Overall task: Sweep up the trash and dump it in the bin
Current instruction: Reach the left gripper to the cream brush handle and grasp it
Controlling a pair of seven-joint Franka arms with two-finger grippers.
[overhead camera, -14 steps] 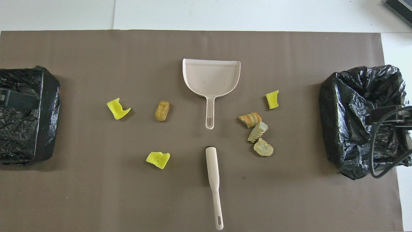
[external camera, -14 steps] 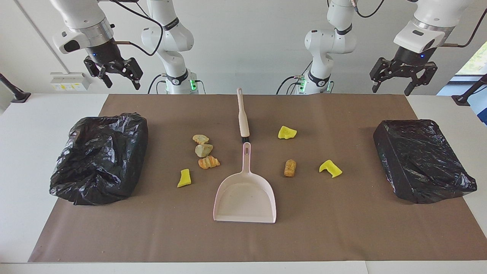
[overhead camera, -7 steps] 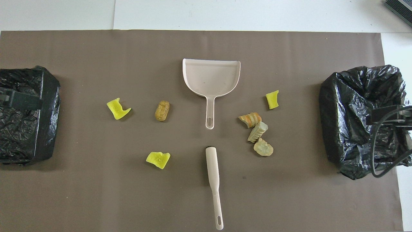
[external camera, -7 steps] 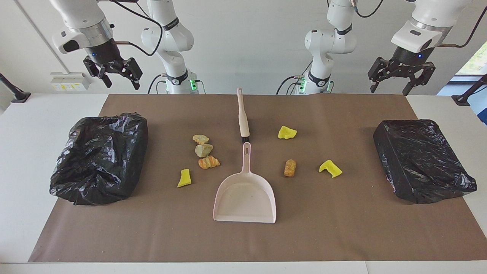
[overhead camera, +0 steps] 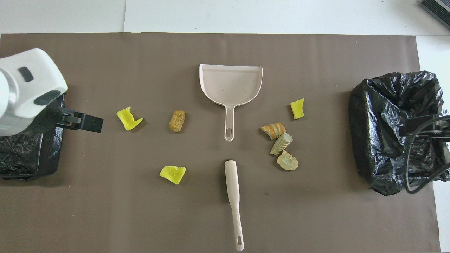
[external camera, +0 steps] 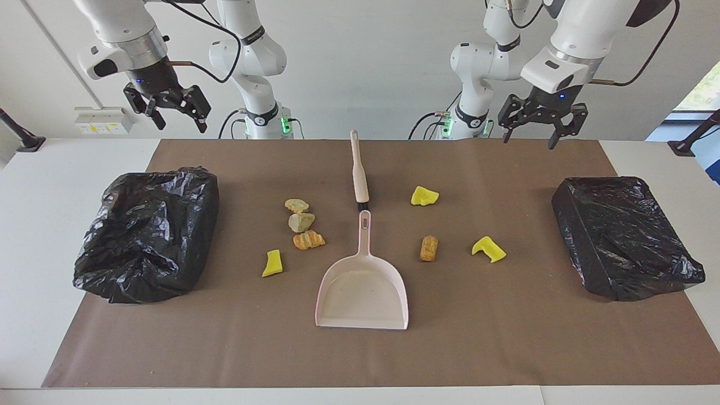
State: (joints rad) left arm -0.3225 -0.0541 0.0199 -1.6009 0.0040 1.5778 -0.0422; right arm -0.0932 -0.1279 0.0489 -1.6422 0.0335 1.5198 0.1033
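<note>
The trash lies in seven small lumps on the brown paper mat (external camera: 506, 337), all placed around the dustpan (external camera: 363, 292). The dustpan is smooth pale pink plastic, a flat scoop with a thin handle that points to the robots. Toward the right arm's end of it are three rough chunks (external camera: 301, 222), tan, pale greenish and orange-brown, close together, and one yellow foam bit (external camera: 272, 263). Toward the left arm's end are two yellow foam bits (external camera: 424, 196) (external camera: 488, 248) and one tan ribbed lump (external camera: 428, 248). The brush (external camera: 358, 171), slim and cream, lies nearer to the robots than the dustpan. Two bins with crumpled shiny black bags (external camera: 147, 233) (external camera: 624, 236) stand at the ends of the counter (external camera: 34, 225).

The left claw (external camera: 533, 132) hangs over the mat edge, wide open, holding nothing. The right claw (external camera: 174, 115) waits above its bin, open and empty.
</note>
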